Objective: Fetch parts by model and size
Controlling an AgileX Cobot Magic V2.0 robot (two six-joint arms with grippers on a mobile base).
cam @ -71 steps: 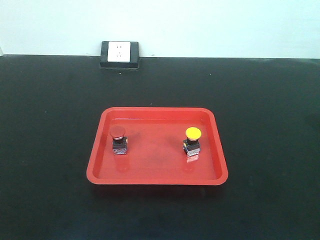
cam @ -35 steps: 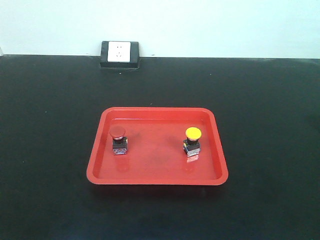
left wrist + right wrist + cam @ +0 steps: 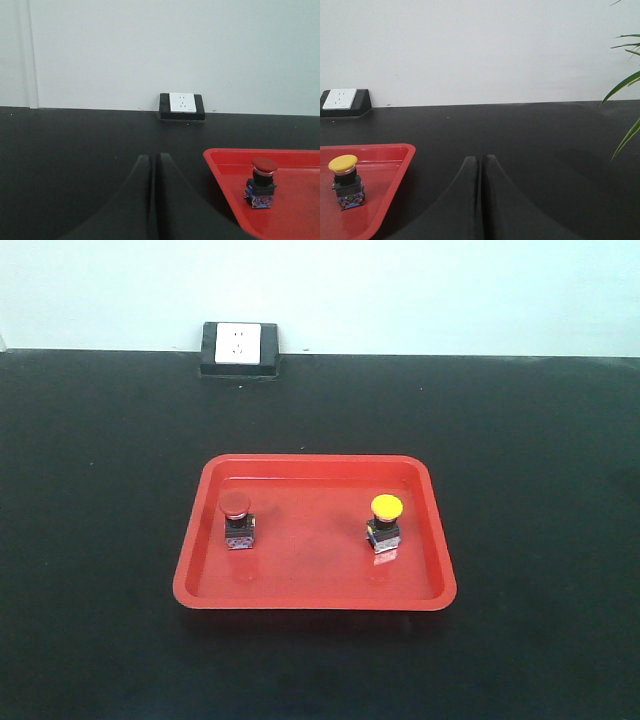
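A red-capped push-button switch [image 3: 237, 520] stands upright at the left of a red tray [image 3: 315, 595], and a yellow-capped switch [image 3: 384, 522] stands at its right. In the left wrist view the red-capped switch [image 3: 261, 182] is to the right of my left gripper [image 3: 152, 159], which is shut and empty over the black table. In the right wrist view the yellow-capped switch [image 3: 346, 181] is to the left of my right gripper [image 3: 480, 159], also shut and empty. Neither gripper shows in the front view.
A black-framed white wall socket [image 3: 239, 347] sits at the table's far edge. Green plant leaves [image 3: 625, 85] reach in at the right of the right wrist view. The black table [image 3: 540, 440] surrounds the tray.
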